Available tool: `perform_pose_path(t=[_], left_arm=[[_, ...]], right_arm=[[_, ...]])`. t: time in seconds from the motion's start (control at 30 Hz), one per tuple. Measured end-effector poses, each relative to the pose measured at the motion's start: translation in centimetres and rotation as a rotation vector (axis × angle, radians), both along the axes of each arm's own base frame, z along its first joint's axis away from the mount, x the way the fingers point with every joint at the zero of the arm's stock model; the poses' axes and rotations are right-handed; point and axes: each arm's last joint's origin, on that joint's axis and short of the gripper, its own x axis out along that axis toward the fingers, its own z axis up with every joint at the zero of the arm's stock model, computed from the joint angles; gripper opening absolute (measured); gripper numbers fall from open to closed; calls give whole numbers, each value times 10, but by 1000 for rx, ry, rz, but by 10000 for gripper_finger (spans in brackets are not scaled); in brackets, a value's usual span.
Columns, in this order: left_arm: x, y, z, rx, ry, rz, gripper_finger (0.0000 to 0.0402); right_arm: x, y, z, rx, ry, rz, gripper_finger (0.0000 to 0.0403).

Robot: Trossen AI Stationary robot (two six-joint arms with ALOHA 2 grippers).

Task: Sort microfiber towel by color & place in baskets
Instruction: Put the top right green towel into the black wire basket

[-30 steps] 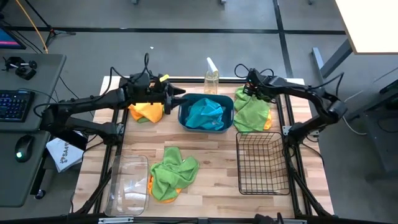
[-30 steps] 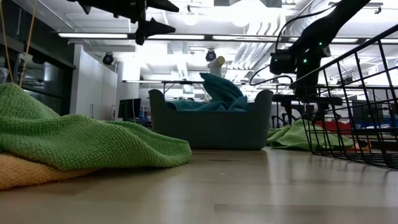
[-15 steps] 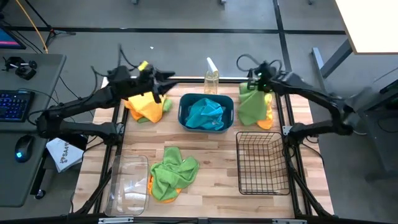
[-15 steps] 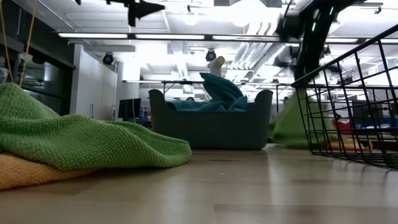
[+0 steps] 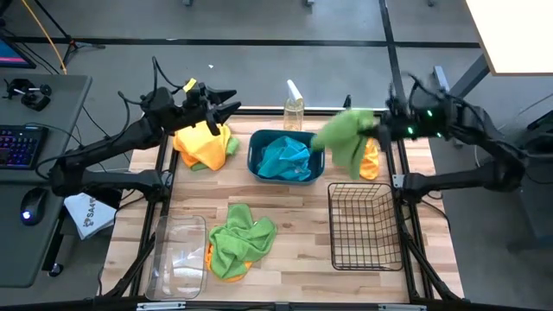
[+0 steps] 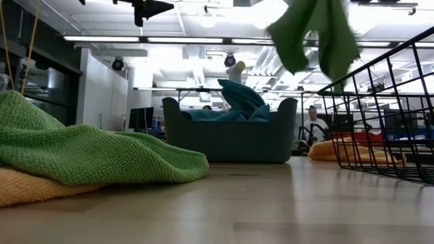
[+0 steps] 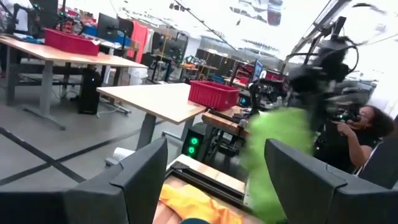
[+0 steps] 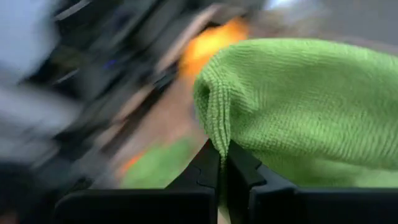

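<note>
High view shows the right claw (image 5: 380,130) pinching a soft, light green towel (image 5: 344,138) by its edge, so it hangs floppy below, near the teal tub; the left claw (image 5: 223,102) stays spread apart, holding nothing.

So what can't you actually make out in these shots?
- High view: the tips of the right gripper are hidden behind the blurred green towel it has lifted.
- Low view: what lies deep inside the teal tub is blocked by its wall.
- High view: the orange towel in front is mostly covered by a green one.
</note>
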Motion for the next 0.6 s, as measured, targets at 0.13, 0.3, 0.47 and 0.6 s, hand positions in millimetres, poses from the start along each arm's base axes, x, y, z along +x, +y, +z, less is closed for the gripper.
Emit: perform_pose_path(t=[0.13,0.3,0.47,0.6], left_arm=[[1,0,-1,-1,2,0,258],[1,0,-1,-4,2,0,258],[1,0,-1,-10,-1,-1,258],[1,1,-1,-11,-2,4,258]], right_arm=[[-2,35,3,169,-31,202,1],[-10,65,-8,296,114,293,1],[-5,82,-45,306,292,258,0],[12,97,-91,344,359,276,0]])
